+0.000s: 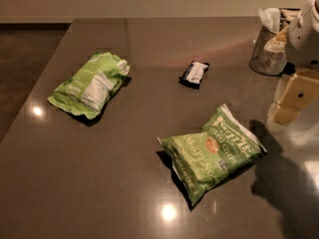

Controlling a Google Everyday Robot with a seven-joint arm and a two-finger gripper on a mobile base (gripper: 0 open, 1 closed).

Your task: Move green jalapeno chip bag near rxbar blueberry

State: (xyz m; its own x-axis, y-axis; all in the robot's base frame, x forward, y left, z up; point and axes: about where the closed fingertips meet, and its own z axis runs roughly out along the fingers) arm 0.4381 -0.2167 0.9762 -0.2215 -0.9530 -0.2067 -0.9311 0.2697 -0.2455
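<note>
The green jalapeno chip bag (212, 151) lies front-up on the dark table, right of centre and near the front. It has white lettering, a red-orange round logo and a white band at its far right end. The rxbar blueberry (194, 73), a small dark wrapper with a white patch, lies farther back, well apart from the bag. My gripper (291, 101) hangs at the right edge of the view, above the table, to the right of the bag and not touching it. It holds nothing that I can see.
A second green bag (89, 86) showing its white nutrition panel lies at the left. A clear container (269, 54) with white napkins stands at the back right, beside the arm. The table's left edge (30, 96) drops to a dark floor.
</note>
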